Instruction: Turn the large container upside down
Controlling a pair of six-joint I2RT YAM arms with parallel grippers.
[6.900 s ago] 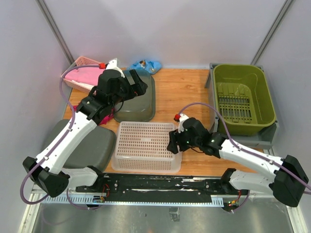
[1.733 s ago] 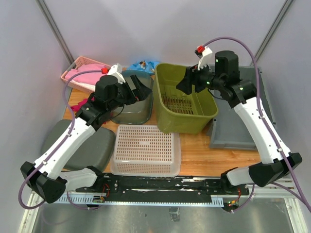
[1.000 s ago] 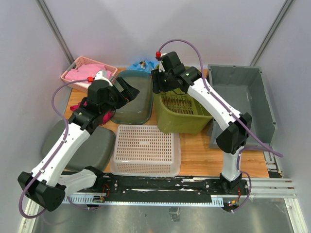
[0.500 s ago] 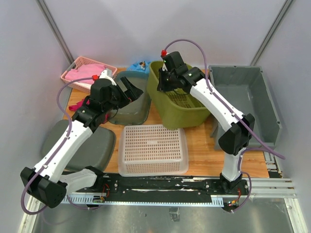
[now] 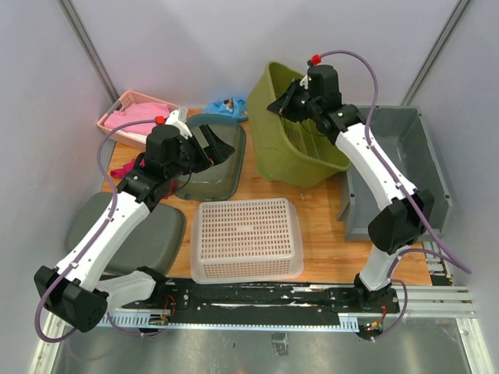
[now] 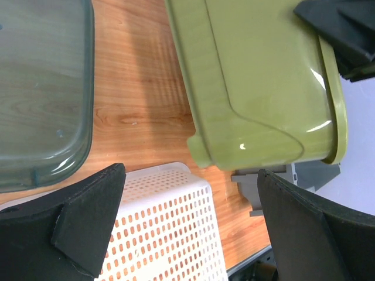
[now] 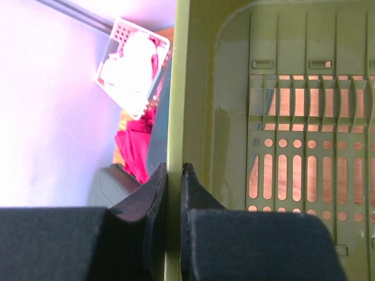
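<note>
Olive-green bin (image 5: 300,160) tilts, its rim pinched by the right gripper (image 7: 174,175); white mesh basket (image 5: 245,238) near the left gripper (image 6: 193,228).

Spread L claw (image 6: 188,174) before olive bin (image 6: 263,88), wht mesh basket (image 6: 164,234), tub (image 6: 41,88)

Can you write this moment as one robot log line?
right tool: shut on rim of olive-green plastic bin, tilted | left tool: open, holding nothing | light grey rectangular plastic crate: upright, not flipped
</note>
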